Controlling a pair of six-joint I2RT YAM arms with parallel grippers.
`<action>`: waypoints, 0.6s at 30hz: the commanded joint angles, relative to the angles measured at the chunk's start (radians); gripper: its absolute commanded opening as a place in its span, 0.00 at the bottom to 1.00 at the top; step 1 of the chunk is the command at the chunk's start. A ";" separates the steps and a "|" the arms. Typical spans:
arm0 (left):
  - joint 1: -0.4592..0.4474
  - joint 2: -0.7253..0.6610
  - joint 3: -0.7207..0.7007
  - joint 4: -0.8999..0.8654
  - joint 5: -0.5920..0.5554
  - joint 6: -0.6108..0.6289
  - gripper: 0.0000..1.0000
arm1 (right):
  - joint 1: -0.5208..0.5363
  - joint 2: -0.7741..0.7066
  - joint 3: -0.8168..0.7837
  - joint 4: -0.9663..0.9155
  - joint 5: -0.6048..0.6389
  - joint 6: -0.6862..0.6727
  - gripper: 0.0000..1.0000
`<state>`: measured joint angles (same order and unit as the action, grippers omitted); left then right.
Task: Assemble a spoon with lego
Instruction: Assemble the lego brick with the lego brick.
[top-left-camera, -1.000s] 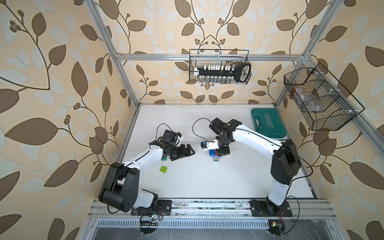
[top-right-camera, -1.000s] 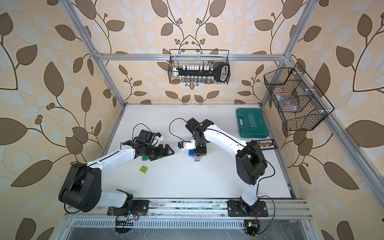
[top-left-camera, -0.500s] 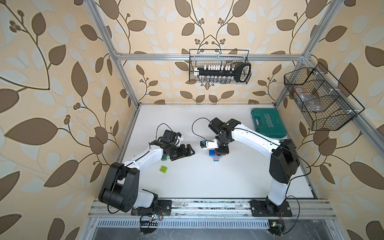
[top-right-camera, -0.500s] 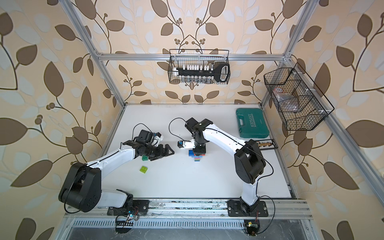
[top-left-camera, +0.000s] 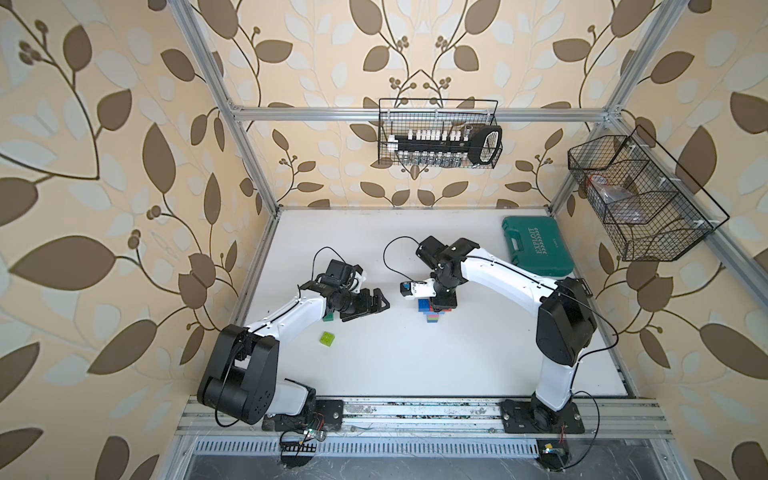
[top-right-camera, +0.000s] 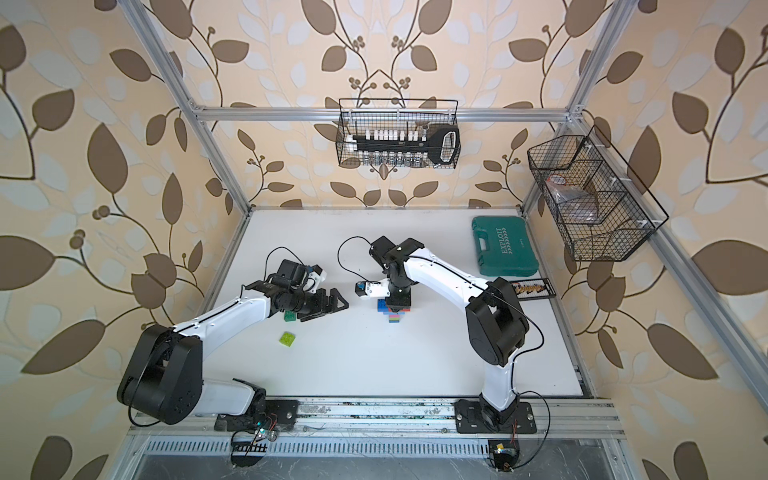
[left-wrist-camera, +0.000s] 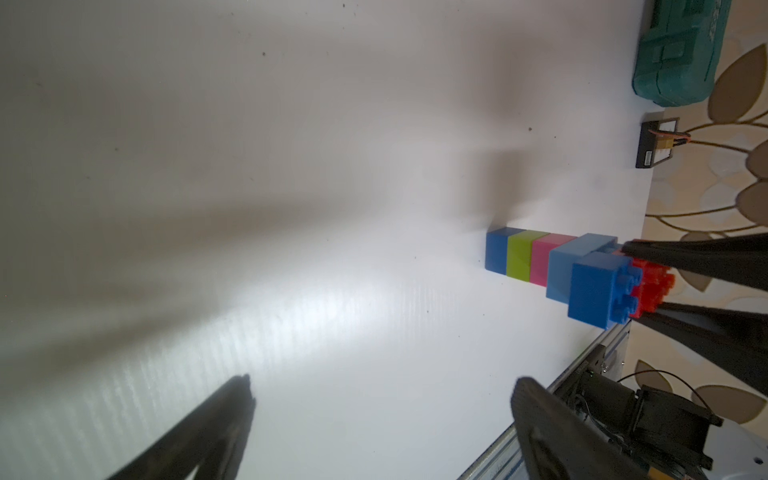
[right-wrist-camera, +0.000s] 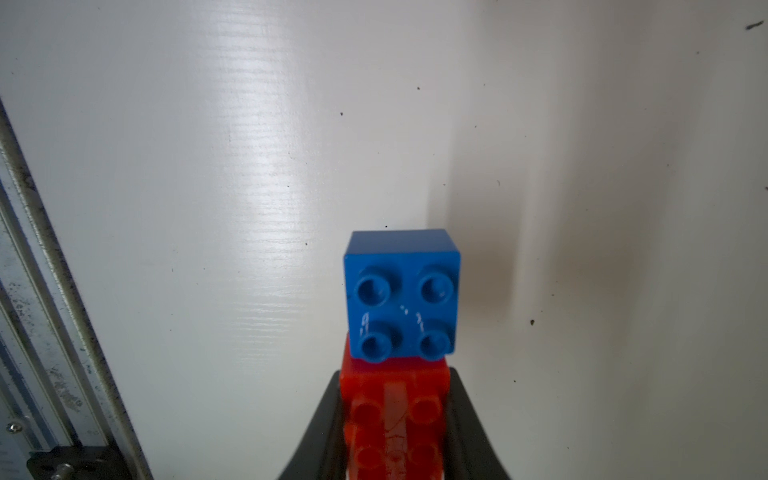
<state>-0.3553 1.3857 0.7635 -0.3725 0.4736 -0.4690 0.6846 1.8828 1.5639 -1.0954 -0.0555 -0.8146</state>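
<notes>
A lime brick (top-left-camera: 327, 339) lies alone on the white surface (top-left-camera: 415, 365), closest to the front. A bit farther back, a dark green brick (top-right-camera: 289, 316) peeks out just beside the left claw (top-left-camera: 370, 309) — its fingers are spread wide, with nothing in them. In the middle the spoon (left-wrist-camera: 552, 266) stands up on its thin blue end. The right claw (right-wrist-camera: 395, 399) comes down from above, pinching the red brick (left-wrist-camera: 652, 286) on top. At the back sits a teal tool case (top-left-camera: 536, 245).
</notes>
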 joint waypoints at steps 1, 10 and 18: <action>-0.007 -0.028 -0.019 -0.004 -0.010 0.023 0.99 | 0.001 0.049 -0.004 -0.007 0.002 0.017 0.00; -0.007 -0.019 -0.020 -0.003 -0.009 0.024 0.99 | 0.015 0.032 -0.002 -0.006 0.041 0.017 0.00; -0.007 -0.016 -0.016 0.001 -0.006 0.020 0.99 | 0.019 0.002 0.013 -0.033 0.038 0.026 0.00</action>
<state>-0.3553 1.3857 0.7483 -0.3729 0.4728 -0.4683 0.6975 1.8835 1.5658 -1.0821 -0.0177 -0.8043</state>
